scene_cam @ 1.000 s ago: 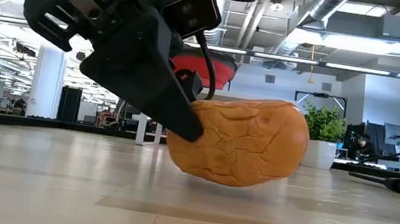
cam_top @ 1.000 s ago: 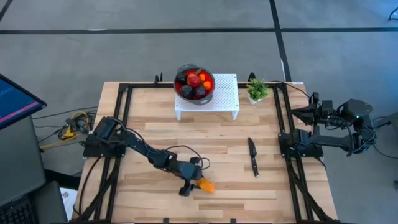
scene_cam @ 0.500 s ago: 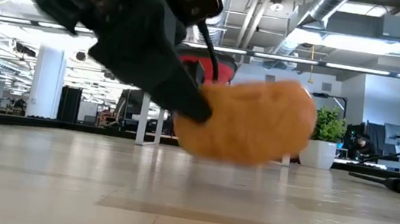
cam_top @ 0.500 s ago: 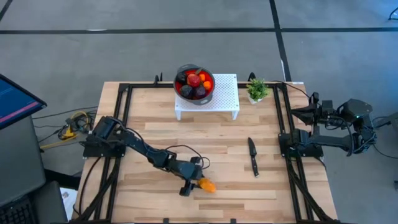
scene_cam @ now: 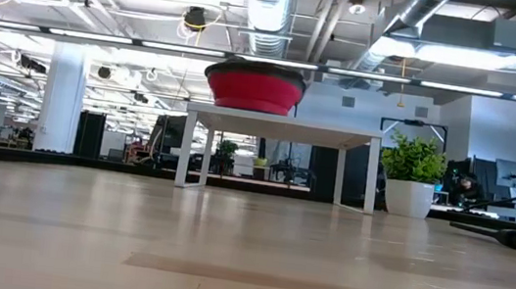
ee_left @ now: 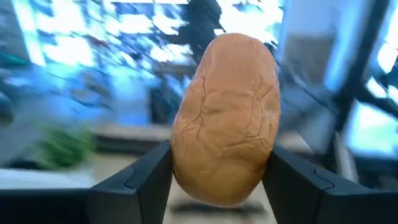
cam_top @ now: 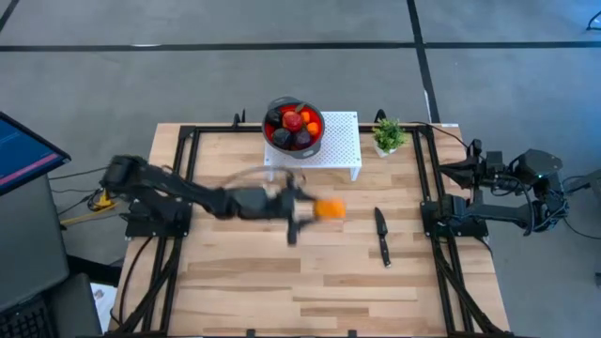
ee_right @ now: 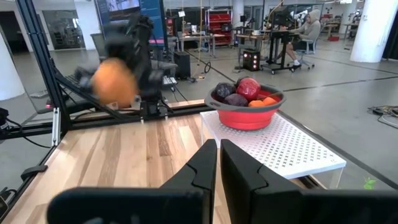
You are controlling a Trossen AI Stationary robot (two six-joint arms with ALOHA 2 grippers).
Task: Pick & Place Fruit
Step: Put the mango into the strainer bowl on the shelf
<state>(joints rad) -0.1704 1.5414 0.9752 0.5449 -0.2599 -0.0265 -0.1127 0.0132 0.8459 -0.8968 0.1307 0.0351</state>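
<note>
My left gripper [cam_top: 315, 210] holds the larger orange piece [cam_top: 330, 208], in the air above the table's middle, short of the white stand [cam_top: 343, 143]. The piece fills the left wrist view [ee_left: 225, 118] and shows in the right wrist view [ee_right: 113, 82]. A red bowl [cam_top: 294, 128] with several plums, red balls and small oranges stands on the stand; it also shows in the low view [scene_cam: 253, 85]. My right gripper [ee_right: 219, 159] is shut and empty at the table's right edge. My left gripper pinches the orange piece between its two fingers [ee_left: 146, 180], on the lower part of its two opposite sides [ee_left: 186, 168]. The fingers come from the table's left. The piece stands upright above the fingers in the wrist view, lifted clear of the table.
A black-handled knife [cam_top: 381, 235] lies on the table right of the middle. A small green potted plant [cam_top: 388, 136] stands at the far right, beside the stand. Black frame rails [cam_top: 178, 188] run along the table's left and right sides.
My left gripper has risen from the near middle of the table and swung fast toward the far edge and the right, toward the bowl, still part open. The orange piece, which rested on the table, is now lifted clear and has left the low view.
</note>
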